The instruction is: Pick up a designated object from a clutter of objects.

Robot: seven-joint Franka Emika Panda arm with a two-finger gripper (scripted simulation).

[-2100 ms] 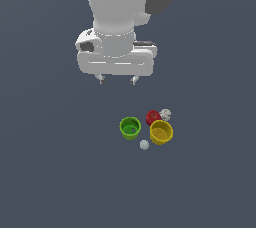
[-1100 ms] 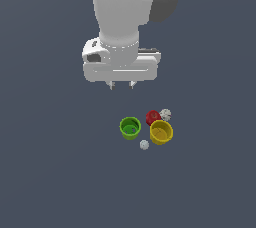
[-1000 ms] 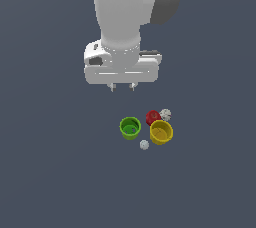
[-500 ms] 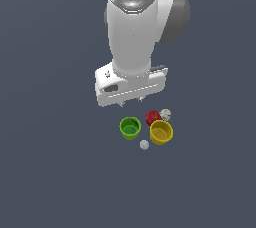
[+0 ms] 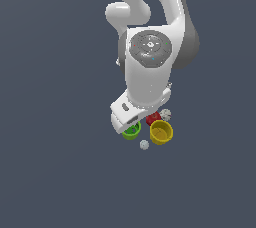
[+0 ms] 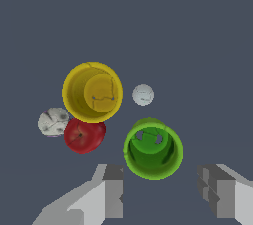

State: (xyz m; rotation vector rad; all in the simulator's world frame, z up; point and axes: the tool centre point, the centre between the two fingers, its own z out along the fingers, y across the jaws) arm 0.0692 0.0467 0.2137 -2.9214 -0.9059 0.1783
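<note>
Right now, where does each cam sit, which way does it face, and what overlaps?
Exterior view: off the arm, looking steeply down; white arm and wrist housing cover part of the green cup.
Wrist view: on the wrist, facing down onto the clutter; both grey fingers show, apart.
Shared: yellow cup, green cup, red object, two whitish balls.

There are 2 cups: 1 yellow cup (image 6: 92,92) and 1 green cup (image 6: 152,148). There is 1 red apple (image 6: 84,135). There are 2 whitish balls: 1 plain (image 6: 143,94), 1 mottled grey-white (image 6: 53,122).
</note>
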